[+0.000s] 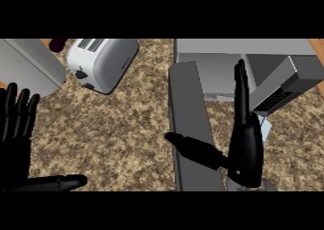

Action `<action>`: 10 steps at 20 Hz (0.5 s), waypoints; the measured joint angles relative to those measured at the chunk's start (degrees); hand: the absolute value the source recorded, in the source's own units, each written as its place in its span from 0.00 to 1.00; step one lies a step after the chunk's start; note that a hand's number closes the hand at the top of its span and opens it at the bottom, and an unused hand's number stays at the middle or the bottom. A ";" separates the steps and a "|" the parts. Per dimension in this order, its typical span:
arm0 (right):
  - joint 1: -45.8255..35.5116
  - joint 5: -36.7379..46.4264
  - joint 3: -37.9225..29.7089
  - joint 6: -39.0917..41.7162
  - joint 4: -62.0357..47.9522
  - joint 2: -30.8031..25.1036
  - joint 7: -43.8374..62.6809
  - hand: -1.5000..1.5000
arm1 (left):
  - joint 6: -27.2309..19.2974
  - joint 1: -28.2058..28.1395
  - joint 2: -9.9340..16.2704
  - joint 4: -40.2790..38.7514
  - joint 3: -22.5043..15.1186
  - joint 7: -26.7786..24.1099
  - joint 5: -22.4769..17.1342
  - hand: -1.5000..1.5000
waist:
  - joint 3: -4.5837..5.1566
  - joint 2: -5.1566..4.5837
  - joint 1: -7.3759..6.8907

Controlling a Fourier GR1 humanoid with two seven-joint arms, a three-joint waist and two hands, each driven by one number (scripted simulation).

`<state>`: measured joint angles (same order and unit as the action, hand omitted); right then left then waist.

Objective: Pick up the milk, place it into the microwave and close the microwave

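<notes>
Head view. The left hand (12, 130) shows at the left edge, palm open, fingers straight and pointing up the view, thumb (55, 183) stretched out to the right along the lower edge. It holds nothing and rests over the counter (118, 134).

The right hand (245, 143) stands edge-on at centre right. Its fingers (240, 90) are straight, pressed together and point up the view toward the microwave (257, 58); its thumb (194, 148) juts left and lies across the open door (189, 126). No finger curls round anything, so the hand is open. Its wrist leaves the view at the lower edge.

The microwave sits at the upper right with its door swung out toward the lower edge, forming a long grey strip on the counter. The fingertips reach the front of the microwave's opening.

The milk (266, 125) shows only as a small pale blue sliver just right of the right hand, below the microwave's dark panel (277, 101). Most of it is hidden by the hand; whether hand and milk touch cannot be told.

A toaster (101, 63) lies at upper centre-left, tilted, beside a grey box (25, 63) at the upper left.
</notes>
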<state>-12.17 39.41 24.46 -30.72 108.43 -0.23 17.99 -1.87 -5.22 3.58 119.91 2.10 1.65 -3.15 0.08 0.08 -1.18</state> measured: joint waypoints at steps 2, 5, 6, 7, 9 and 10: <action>-1.93 3.98 3.48 -3.23 -1.31 0.12 5.15 0.00 | -0.10 -1.88 -0.39 1.39 -0.27 0.09 0.18 0.00 | 0.01 0.09 0.22; -3.89 9.13 7.26 -7.65 -3.29 0.26 11.00 0.00 | 1.41 -4.97 0.24 3.85 1.04 0.18 -1.98 0.00 | 0.13 0.38 0.38; -3.79 11.00 7.67 -8.22 -3.09 0.24 12.90 0.00 | 2.02 -6.70 0.28 4.80 1.38 -0.23 -2.63 0.00 | 0.13 0.36 0.44; -3.76 12.35 7.72 -8.28 -2.88 0.24 14.52 0.00 | 2.26 -8.10 -0.10 5.66 1.09 -0.51 -2.69 0.00 | 0.12 0.35 0.52; -4.42 15.88 8.53 -8.95 -2.70 -0.07 18.87 0.00 | 3.62 -10.30 0.26 6.70 2.17 -1.18 -4.21 0.00 | 0.05 0.36 0.68; -4.17 15.85 8.22 -9.39 -2.85 0.16 19.33 0.00 | 4.29 -10.70 0.81 7.02 3.40 -1.11 -5.46 0.00 | 0.07 0.49 0.72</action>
<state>-16.33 55.26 32.69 -40.10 105.58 -0.08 37.32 2.42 -15.91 4.40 126.94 5.50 0.54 -8.60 0.15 0.56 -0.46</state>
